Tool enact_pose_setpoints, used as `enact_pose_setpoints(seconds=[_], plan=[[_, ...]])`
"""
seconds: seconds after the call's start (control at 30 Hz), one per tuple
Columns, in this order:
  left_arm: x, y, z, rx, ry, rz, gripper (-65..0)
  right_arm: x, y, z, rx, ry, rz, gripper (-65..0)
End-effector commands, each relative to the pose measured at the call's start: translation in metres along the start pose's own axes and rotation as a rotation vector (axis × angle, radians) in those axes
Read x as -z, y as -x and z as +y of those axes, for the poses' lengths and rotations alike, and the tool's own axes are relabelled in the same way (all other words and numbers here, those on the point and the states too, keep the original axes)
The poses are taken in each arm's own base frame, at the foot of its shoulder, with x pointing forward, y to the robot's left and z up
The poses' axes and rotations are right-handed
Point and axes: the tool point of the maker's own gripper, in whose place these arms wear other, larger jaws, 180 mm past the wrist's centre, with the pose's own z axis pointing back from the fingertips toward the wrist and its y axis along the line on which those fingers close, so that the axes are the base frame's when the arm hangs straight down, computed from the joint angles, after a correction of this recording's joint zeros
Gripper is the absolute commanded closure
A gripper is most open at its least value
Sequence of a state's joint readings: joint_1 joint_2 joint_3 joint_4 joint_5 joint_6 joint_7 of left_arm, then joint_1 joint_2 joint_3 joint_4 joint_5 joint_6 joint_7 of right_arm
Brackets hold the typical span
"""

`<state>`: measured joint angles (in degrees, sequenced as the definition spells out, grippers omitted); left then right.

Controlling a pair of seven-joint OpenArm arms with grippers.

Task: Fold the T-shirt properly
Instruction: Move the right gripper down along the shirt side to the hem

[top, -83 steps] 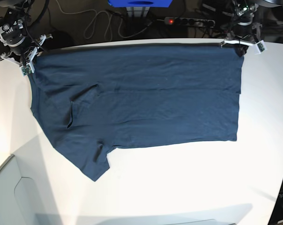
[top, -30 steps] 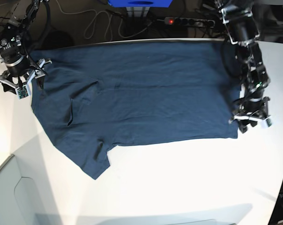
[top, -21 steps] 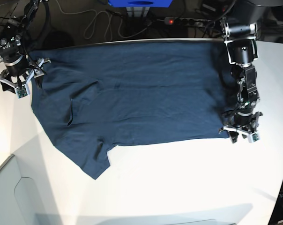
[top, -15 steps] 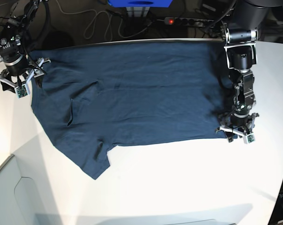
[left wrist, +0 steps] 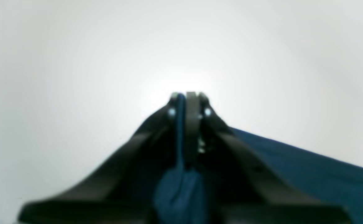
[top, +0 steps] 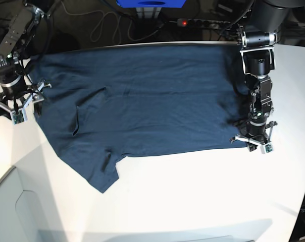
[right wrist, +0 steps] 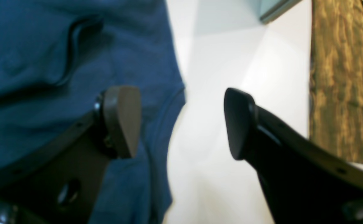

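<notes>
The dark navy T-shirt [top: 152,101] lies spread flat across the white table [top: 193,191]. My left gripper [top: 253,142] is at the shirt's near right hem corner. In the left wrist view this gripper [left wrist: 186,97] is shut with a fold of blue T-shirt cloth [left wrist: 179,130] pinched between its fingers. My right gripper [top: 20,100] is at the shirt's left edge. In the right wrist view it [right wrist: 179,123] is open, with one finger [right wrist: 122,121] over the T-shirt [right wrist: 60,62] and the other finger [right wrist: 237,124] over bare table. The shirt's edge runs between them.
A grey bin [top: 11,212] sits at the near left corner. A power strip [top: 203,22], cables and a blue box [top: 150,3] lie beyond the table's far edge. A brown-gold textured surface [right wrist: 343,77] shows at the right of the right wrist view.
My left gripper came down from the far right corner to the near right hem corner and closed on it. My right gripper moved nearer along the shirt's left edge.
</notes>
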<state>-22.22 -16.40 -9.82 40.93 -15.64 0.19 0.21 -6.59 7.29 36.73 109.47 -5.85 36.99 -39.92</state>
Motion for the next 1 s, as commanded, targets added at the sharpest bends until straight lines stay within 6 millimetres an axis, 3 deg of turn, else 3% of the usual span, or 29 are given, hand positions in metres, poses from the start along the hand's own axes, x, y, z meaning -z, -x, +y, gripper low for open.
enact_pose_setpoints(seconds=[0.0, 0.17, 0.37, 0.5, 0.63, 0.73, 0.83, 0.97], plan=[[0.0, 0.001, 0.002, 0.006, -0.002, 0.019, 0.0, 0.003, -0.02, -0.006, -0.006, 0.005, -0.066, -40.1], [-0.003, 0.006, -0.001, 0.001, 0.002, 0.022, 0.0, 0.053, -0.046, -0.002, 0.08, -0.075, -0.103, -40.3], [-0.008, 0.019, 0.007, 0.013, -0.01, 0.047, 0.0, 0.136, -0.072, 0.004, 0.172, -0.181, -0.031, -40.4], [-0.008, 0.02, 0.008, 0.014, -0.01, 0.048, 0.0, 0.175, -0.092, 0.02, 0.224, -0.265, -0.066, -40.4], [-0.009, 0.022, 0.008, 0.015, -0.011, 0.051, 0.0, 0.201, -0.096, 0.029, 0.281, -0.293, -0.099, -40.5], [-0.011, 0.028, 0.01, 0.019, -0.013, 0.062, 0.0, 0.212, -0.085, 0.009, 0.356, -0.191, -0.107, -40.5], [-0.011, 0.028, 0.01, 0.019, -0.013, 0.062, 0.0, 0.216, -0.071, 0.001, 0.391, -0.147, -0.108, -40.6], [-0.011, 0.028, 0.009, 0.02, -0.011, 0.064, 0.0, 0.216, -0.052, 0.008, 0.391, -0.152, -0.079, -40.6]])
